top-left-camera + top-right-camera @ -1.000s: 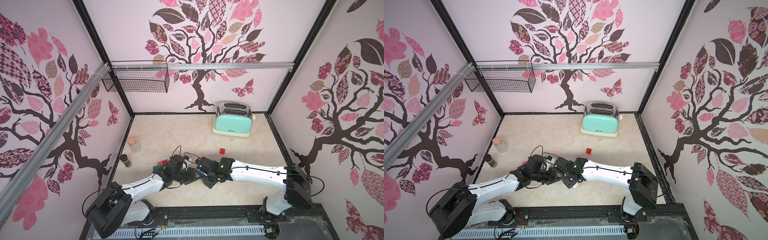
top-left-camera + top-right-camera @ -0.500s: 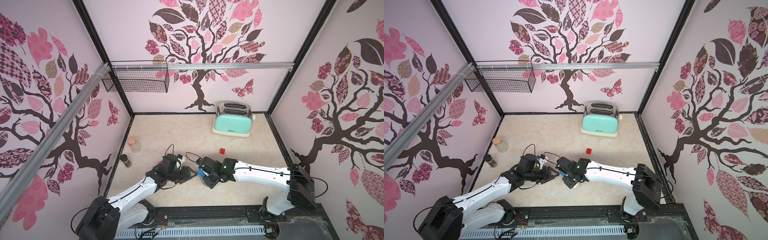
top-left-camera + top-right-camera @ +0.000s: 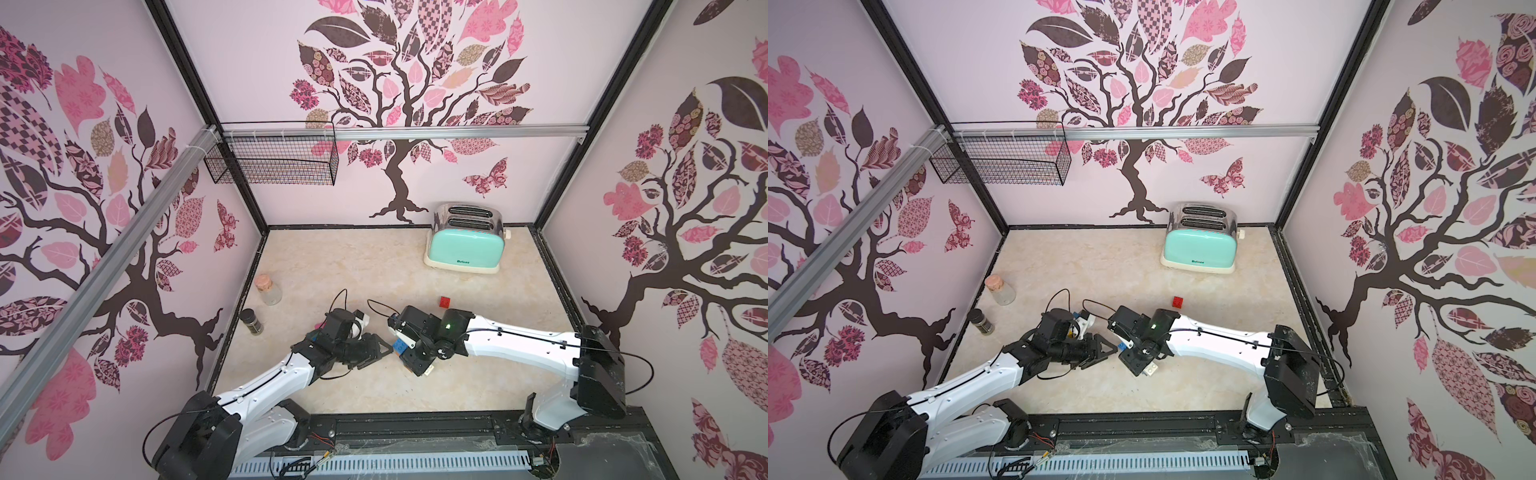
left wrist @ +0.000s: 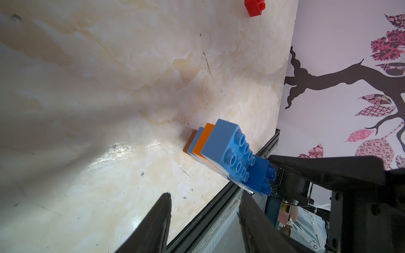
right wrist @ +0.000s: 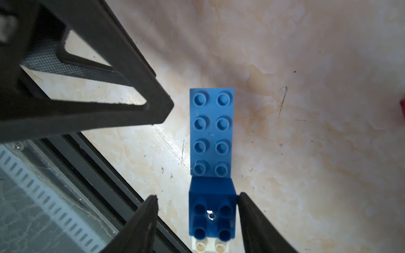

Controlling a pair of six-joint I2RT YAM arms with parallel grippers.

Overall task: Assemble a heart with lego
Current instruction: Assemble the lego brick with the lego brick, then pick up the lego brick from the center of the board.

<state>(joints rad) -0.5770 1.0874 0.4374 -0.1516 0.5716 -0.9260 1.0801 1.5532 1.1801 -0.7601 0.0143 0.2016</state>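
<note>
The lego stack [image 4: 228, 153] rests on the desk at lower centre in both top views. Its layers alternate blue and orange, studs show on the blue top bricks, and a white piece sits at one end. A small red brick [image 3: 445, 302] lies alone to its upper right, well apart.

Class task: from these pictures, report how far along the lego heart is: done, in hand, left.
Done: a blue and orange stack is joined, apparently resting on the table.
In hand: nothing is gripped. The right gripper stands with fingers open either side of the stack's dark blue brick, and the left gripper is open nearby.
Left: the red brick lies loose, apart from the stack. Whether the outline makes a heart is unclear.
</note>
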